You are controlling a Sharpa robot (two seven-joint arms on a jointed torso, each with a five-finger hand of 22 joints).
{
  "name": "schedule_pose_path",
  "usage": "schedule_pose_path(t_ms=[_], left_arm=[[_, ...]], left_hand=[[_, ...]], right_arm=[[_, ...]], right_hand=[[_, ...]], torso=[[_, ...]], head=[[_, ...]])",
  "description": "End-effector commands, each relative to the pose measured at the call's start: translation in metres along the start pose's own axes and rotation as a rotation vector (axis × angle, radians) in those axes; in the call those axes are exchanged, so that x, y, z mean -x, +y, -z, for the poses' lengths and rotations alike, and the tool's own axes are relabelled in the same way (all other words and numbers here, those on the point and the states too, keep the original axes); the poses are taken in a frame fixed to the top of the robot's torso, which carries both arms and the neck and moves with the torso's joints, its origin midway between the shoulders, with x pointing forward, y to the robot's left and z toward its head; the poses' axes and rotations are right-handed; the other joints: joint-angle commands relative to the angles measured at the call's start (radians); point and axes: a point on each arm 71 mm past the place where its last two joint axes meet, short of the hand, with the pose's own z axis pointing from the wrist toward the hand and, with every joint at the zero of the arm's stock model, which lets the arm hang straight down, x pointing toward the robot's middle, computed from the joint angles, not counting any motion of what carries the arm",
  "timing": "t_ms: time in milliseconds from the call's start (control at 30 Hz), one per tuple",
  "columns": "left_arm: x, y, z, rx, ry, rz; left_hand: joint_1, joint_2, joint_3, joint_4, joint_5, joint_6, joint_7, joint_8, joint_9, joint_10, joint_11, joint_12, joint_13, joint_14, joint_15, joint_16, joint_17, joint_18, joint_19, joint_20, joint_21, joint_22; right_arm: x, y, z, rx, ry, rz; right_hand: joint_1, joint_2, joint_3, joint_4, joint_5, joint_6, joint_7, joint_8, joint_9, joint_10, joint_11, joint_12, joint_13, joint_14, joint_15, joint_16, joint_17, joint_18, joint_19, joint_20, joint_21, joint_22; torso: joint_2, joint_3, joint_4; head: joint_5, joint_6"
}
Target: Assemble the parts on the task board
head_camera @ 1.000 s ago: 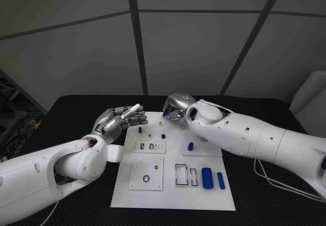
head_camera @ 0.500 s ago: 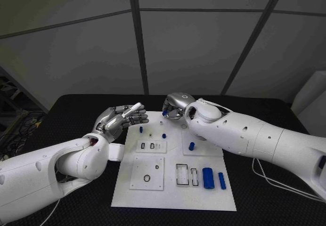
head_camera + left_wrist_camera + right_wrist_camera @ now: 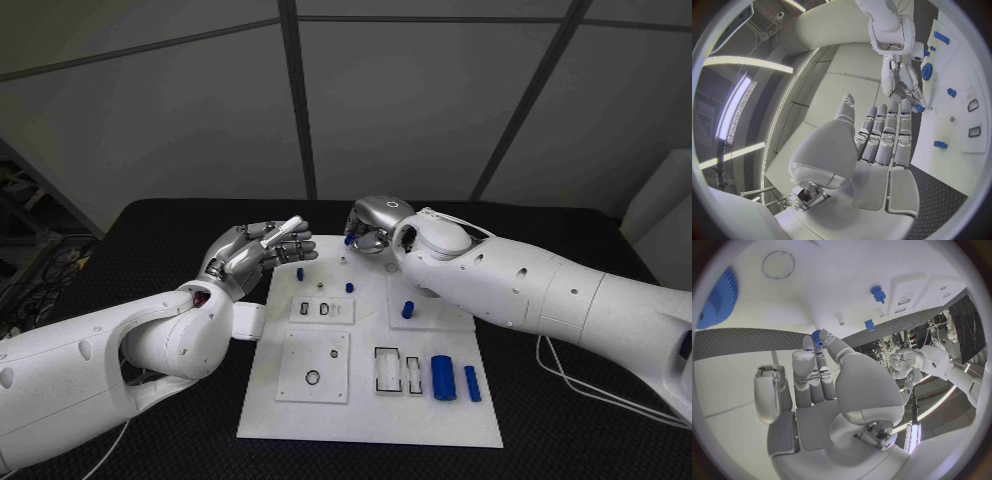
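Note:
The white task board (image 3: 368, 415) lies in the middle of the black table. My right hand (image 3: 372, 228) hovers over the board's far end and pinches a small blue part (image 3: 351, 240) at its fingertips; the right wrist view shows this part (image 3: 819, 336) at the tips of the right hand (image 3: 823, 385). My left hand (image 3: 260, 250) is raised beside the board's far left corner, fingers straight and side by side, holding nothing (image 3: 879, 145). Small blue pegs (image 3: 299, 273) (image 3: 349, 287) (image 3: 407, 310) stand on the board's far half.
A thick blue cylinder (image 3: 443, 378) and a thin blue bar (image 3: 472, 383) lie at the board's near right, beside empty rectangular slots (image 3: 385, 370). A blue gear (image 3: 717, 297) sits on the board near the right hand. Black table (image 3: 577, 400) surrounds the board.
My left hand has stayed still. The right hand keeps its pinch on the blue part in the same place.

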Motion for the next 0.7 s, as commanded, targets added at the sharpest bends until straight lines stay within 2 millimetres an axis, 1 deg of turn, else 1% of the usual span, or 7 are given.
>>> schedule_pose_path(t_ms=[33, 467, 533, 600, 633, 667, 700], left_arm=[[-0.0010, -0.0019, -0.0005, -0.010, 0.015, -0.003], [0.0002, -0.0021, -0.0009, -0.009, 0.013, -0.004], [0.0003, -0.0021, -0.0009, -0.009, 0.013, -0.005], [0.0004, -0.0022, -0.0009, -0.009, 0.012, -0.005], [0.0005, -0.0022, -0.0009, -0.009, 0.012, -0.005], [0.0005, -0.0022, -0.0009, -0.009, 0.012, -0.005], [0.0005, -0.0023, -0.0010, -0.009, 0.012, -0.005]], left_hand=[[-0.005, -0.002, 0.000, -0.006, -0.004, 0.003, 0.006, -0.006, -0.002, 0.003, 0.004, -0.007, -0.002, -0.002, 0.007, -0.004, -0.001, -0.006, 0.007, -0.002, 0.005, -0.001], [-0.005, -0.001, -0.002, -0.008, -0.005, 0.003, 0.007, -0.008, -0.002, 0.002, 0.005, -0.009, -0.002, -0.003, 0.008, -0.006, -0.001, -0.006, 0.007, -0.001, 0.005, -0.002], [-0.005, -0.001, -0.002, -0.008, -0.005, 0.003, 0.007, -0.008, -0.002, 0.002, 0.005, -0.009, -0.002, -0.003, 0.008, -0.006, -0.001, -0.006, 0.007, -0.001, 0.005, -0.002], [-0.005, -0.001, -0.002, -0.008, -0.005, 0.003, 0.007, -0.008, -0.002, 0.002, 0.005, -0.009, -0.002, -0.003, 0.008, -0.006, -0.001, -0.006, 0.007, -0.001, 0.005, -0.002], [-0.005, -0.001, -0.002, -0.008, -0.005, 0.003, 0.007, -0.008, -0.002, 0.002, 0.005, -0.009, -0.002, -0.003, 0.008, -0.006, -0.001, -0.006, 0.007, -0.001, 0.005, -0.002], [-0.005, -0.001, -0.002, -0.008, -0.005, 0.003, 0.007, -0.008, -0.002, 0.002, 0.005, -0.009, -0.002, -0.003, 0.008, -0.006, -0.001, -0.006, 0.007, -0.001, 0.005, -0.002], [-0.005, -0.001, -0.002, -0.008, -0.005, 0.003, 0.007, -0.008, -0.002, 0.002, 0.005, -0.009, -0.002, -0.003, 0.008, -0.006, -0.001, -0.006, 0.007, -0.001, 0.005, -0.002]], right_arm=[[-0.0023, 0.0000, 0.0011, 0.004, 0.026, 0.005], [0.0011, -0.0006, 0.0018, 0.003, -0.015, 0.000], [0.0017, -0.0009, 0.0016, 0.002, -0.023, -0.002], [0.0032, -0.0013, 0.0009, 0.002, -0.037, -0.009], [0.0037, -0.0013, 0.0005, 0.002, -0.041, -0.011], [0.0042, -0.0013, 0.0002, 0.003, -0.046, -0.014], [0.0047, -0.0014, 0.0000, 0.004, -0.051, -0.018]], right_hand=[[0.002, 0.000, -0.001, 0.005, 0.005, 0.002, -0.002, -0.001, 0.026, -0.004, 0.000, -0.002, -0.001, -0.005, -0.003, 0.000, -0.001, -0.018, 0.048, -0.007, 0.000, 0.170], [0.002, -0.018, 0.002, 0.005, 0.009, -0.012, 0.004, -0.004, 0.024, -0.023, 0.006, -0.002, -0.003, -0.018, 0.002, -0.026, -0.045, -0.011, 0.029, -0.003, -0.012, 0.141], [-0.001, -0.026, 0.002, 0.006, 0.009, -0.022, 0.009, -0.005, 0.022, -0.037, 0.011, -0.003, -0.005, -0.022, 0.006, -0.034, -0.060, -0.009, 0.022, 0.000, -0.016, 0.131], [-0.008, -0.050, 0.000, 0.008, -0.001, -0.082, 0.032, -0.009, 0.006, -0.103, 0.029, -0.003, -0.007, -0.045, 0.023, -0.085, -0.135, 0.003, -0.017, 0.012, -0.042, 0.070], [-0.009, -0.071, -0.009, 0.004, -0.015, -0.123, 0.041, -0.003, -0.006, -0.135, 0.040, -0.003, -0.009, -0.058, 0.028, -0.120, -0.186, 0.014, -0.047, 0.016, -0.062, 0.022], [-0.006, -0.080, -0.017, 0.006, -0.028, -0.162, 0.048, -0.003, -0.017, -0.172, 0.047, -0.001, -0.008, -0.065, 0.035, -0.138, -0.210, 0.018, -0.060, 0.022, -0.072, 0.002], [0.000, -0.088, -0.028, 0.008, -0.035, -0.196, 0.046, -0.005, -0.024, -0.213, 0.052, -0.003, -0.009, -0.070, 0.038, -0.156, -0.235, 0.022, -0.072, 0.029, -0.082, -0.019]], torso=[[0.001, 0.0007, -0.0013], [0.002, 0.0004, -0.0001], [0.003, 0.0001, -0.0004], [0.003, -0.0006, -0.0010], [0.003, -0.0007, -0.0013], [0.003, -0.0008, -0.0016], [0.003, -0.0007, -0.0015]], head=[[0.001, 0.000], [0.001, 0.000], [0.001, 0.000], [0.001, 0.002], [0.001, 0.002], [0.001, 0.002], [0.001, 0.002]])
